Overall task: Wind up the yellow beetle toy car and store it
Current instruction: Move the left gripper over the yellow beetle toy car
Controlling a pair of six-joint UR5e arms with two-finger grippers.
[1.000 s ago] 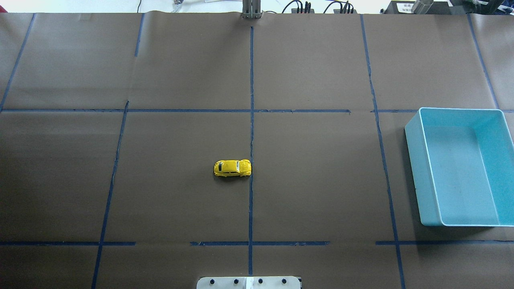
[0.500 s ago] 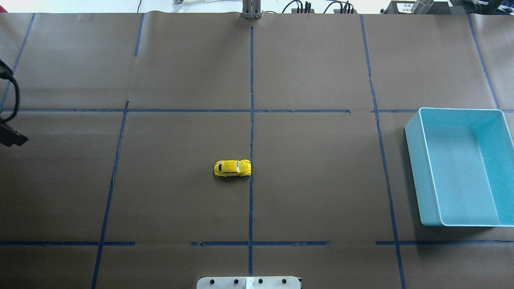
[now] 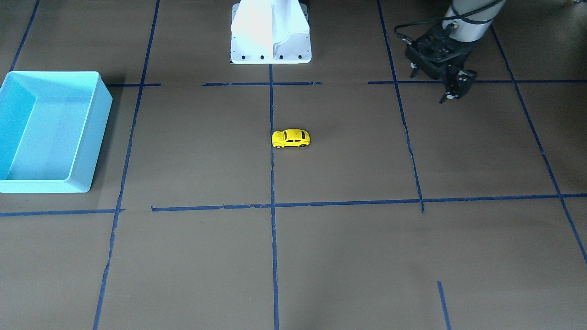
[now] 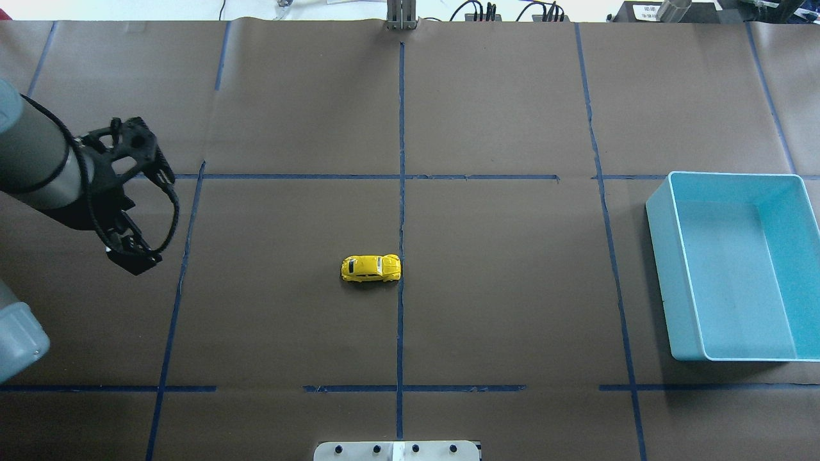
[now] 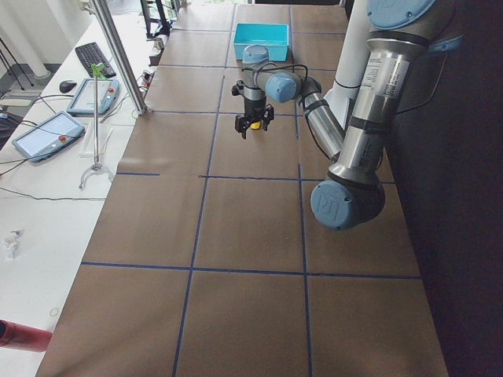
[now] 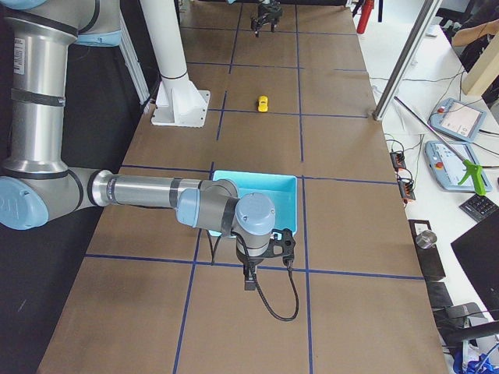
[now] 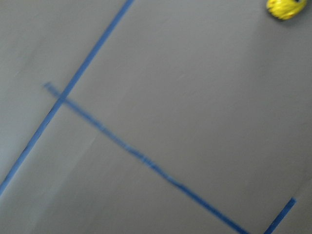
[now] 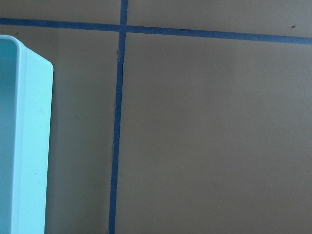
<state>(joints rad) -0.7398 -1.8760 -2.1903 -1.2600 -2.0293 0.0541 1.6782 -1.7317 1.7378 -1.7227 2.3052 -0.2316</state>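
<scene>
The yellow beetle toy car (image 4: 371, 268) is being seen on its wheels just left of the central tape line (image 4: 401, 192), its long axis running side to side. The left gripper (image 3: 451, 94), jaws apart and empty, is being held well off to the car's left and is judged the nearer. The right gripper (image 6: 265, 261) is being held beside the light blue bin (image 4: 660, 211), and its jaws cannot be told.

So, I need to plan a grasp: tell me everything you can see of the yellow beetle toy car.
The yellow beetle toy car is tiny and glossy bright yellow, with a rounded body, dark windows and small black wheels. It stands upright on its wheels on the brown paper, roughly central in the overhead view. It sits crosswise to the robot, with one end meeting the blue centre tape line. Nothing else touches it.
</scene>
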